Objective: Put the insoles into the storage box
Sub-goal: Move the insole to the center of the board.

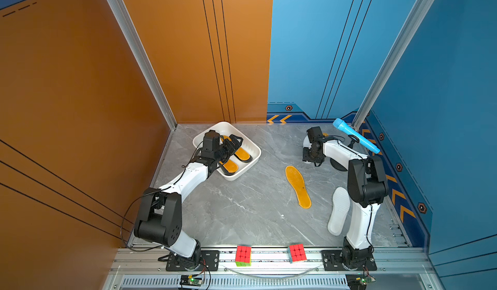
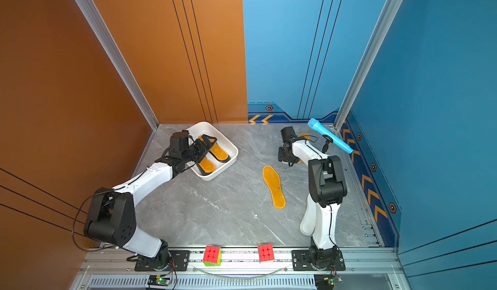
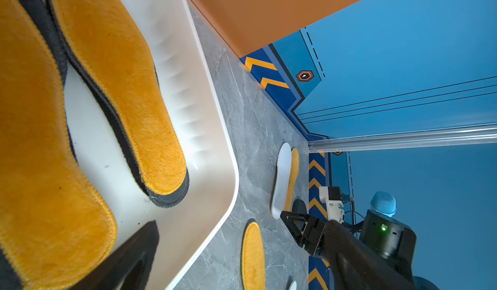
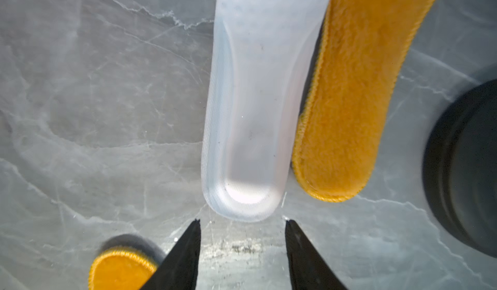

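Inside the storage box [image 1: 236,177], set at the far left of the table [image 1: 242,221], two orange-yellow insoles [image 1: 242,153] are laid side by side. Each is stacked on a dark insole [image 3: 166,200] whose edge shows beneath. The left gripper [image 1: 233,142] is held just above them, jaws spread wide with nothing between, a posture fit for releasing a pad rather than gripping one.

Four more insoles are found outside the box. A white insole [image 4: 255,100] and an orange insole [image 4: 355,100] lie alongside each other at the far right, probably touching, though the seam is blurred. The right gripper [image 4: 242,222] is lowered at the white one's rounded end. Its jaws are partly apart and empty, with the tips just short of that end and set wider than it, so a pinch there is judged to be the step in hand. A loose orange insole [image 1: 298,186] is left mid-table, and a second white insole [image 1: 339,210] lies beside the right arm.
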Robot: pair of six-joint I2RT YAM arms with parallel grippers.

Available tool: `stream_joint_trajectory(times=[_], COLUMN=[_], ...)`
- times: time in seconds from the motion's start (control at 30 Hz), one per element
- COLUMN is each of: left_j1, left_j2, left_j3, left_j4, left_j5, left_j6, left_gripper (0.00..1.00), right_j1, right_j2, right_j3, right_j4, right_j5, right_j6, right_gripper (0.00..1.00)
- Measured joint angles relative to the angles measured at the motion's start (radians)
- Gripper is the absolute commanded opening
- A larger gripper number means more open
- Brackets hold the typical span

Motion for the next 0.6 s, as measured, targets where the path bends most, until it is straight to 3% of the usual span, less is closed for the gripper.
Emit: stream_joint_trajectory(times=[0.23,0.6], left_j1=[0.000,0.000], left_j2=[0.000,0.000], left_j3=[-0.002,-0.002], left_j4=[0.001,0.001], left_j5=[0.000,-0.001], left_j6=[-0.001,-0.001], left_gripper=[0.98,0.98], right_j1=[0.027,0.068], right_j2=[0.108,0.117], right_j3=[0.092,0.094], right_j4=[0.004,0.029], right_j5=[0.006,-0.032], right_j6=[-0.001,-0.027], right_gripper=[0.52,0.49])
